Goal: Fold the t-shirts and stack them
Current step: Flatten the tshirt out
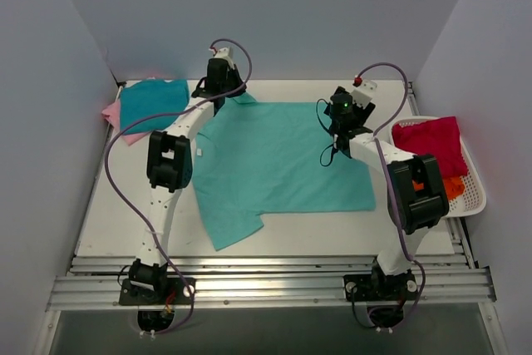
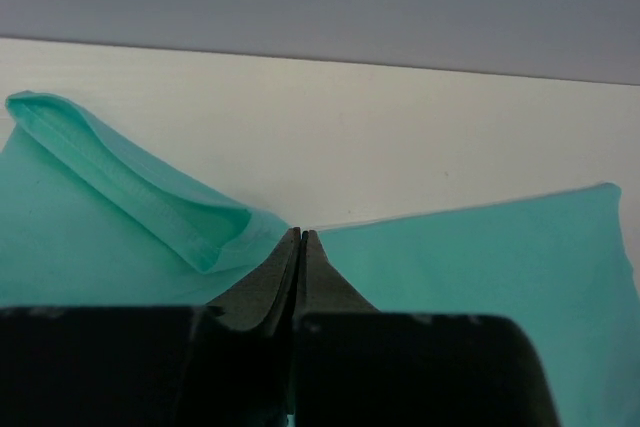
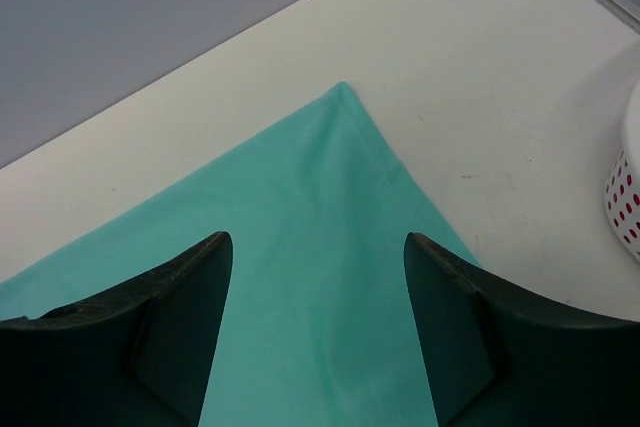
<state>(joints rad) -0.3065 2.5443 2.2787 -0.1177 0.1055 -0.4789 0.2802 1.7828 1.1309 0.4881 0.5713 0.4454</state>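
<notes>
Pinching mint t-shirt [image 1: 283,160], left pincer [image 2: 301,239] closed; right pincer [image 3: 316,239] spread wide

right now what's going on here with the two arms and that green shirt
Two robot arms are working on a mint t-shirt spread flat on the table. The left tool is shut, apparently pinching the shirt's far edge by a sleeve. The right tool is open over the far right corner, not gripping. A folded teal shirt lies on a pink one at the far left, and crimson and orange ones sit in the white basket on the right.
</notes>
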